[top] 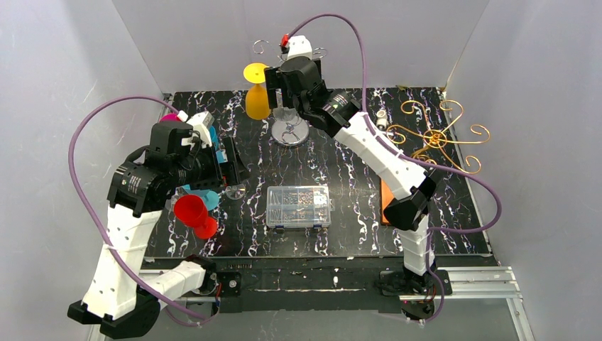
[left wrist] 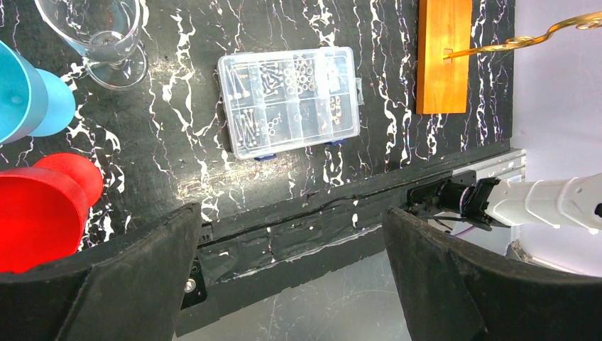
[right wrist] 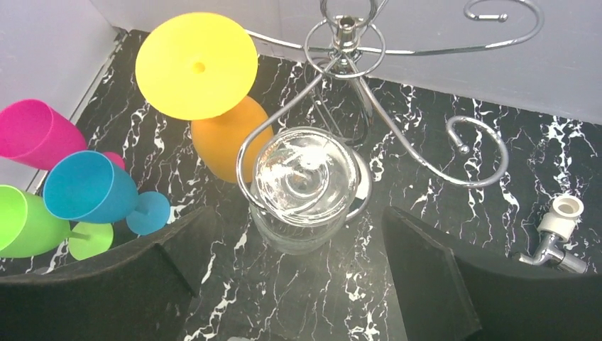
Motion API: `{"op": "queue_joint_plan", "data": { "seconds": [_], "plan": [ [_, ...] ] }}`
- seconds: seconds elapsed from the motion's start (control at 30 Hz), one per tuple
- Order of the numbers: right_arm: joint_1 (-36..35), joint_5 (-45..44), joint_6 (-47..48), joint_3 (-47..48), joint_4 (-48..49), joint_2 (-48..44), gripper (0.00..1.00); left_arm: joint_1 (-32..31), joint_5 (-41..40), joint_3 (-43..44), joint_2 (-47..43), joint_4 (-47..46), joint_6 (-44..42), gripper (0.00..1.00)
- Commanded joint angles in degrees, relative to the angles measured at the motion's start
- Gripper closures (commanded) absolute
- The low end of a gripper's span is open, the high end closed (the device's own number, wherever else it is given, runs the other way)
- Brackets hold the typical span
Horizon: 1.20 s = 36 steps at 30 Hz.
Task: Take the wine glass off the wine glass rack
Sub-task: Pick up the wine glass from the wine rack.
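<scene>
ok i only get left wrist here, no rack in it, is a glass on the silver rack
observer: yes, a clear wine glass hangs in a loop of the silver rack, seen from the right wrist
operator: right gripper on it
observer: no, the right gripper is open, one finger either side of the glass, with gaps showing
operator: anything else hanging there
observer: a yellow glass hangs upside down right beside it
</scene>
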<state>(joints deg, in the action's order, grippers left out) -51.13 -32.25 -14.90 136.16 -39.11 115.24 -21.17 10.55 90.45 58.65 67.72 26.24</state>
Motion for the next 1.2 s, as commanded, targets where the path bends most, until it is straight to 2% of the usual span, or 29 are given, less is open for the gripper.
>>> {"op": "queue_joint_plan", "data": {
  "seconds": [0.0,0.17,0.87,1.17],
  "plan": [
    [-0.1,-2.0,0.7,3.9,4.8,0.8,0.05,-0.2,-0.1,-0.3,-1.2,0.3,-0.2,0.02],
    [1.6,1.1,-1.2,3.9,5.1,1.1,0.09,-0.2,-0.2,-0.6,-1.3,0.3,-0.3,0.02],
    [3.6,4.5,-2.7,4.1,5.5,2.5,0.15,-0.2,-0.4,-1.0,-1.5,0.5,-0.1,0.02],
    [4.0,5.6,-3.3,4.0,5.9,2.6,0.24,-0.3,-0.8,-1.2,-1.7,0.7,-0.1,0.02]
  ]
}}
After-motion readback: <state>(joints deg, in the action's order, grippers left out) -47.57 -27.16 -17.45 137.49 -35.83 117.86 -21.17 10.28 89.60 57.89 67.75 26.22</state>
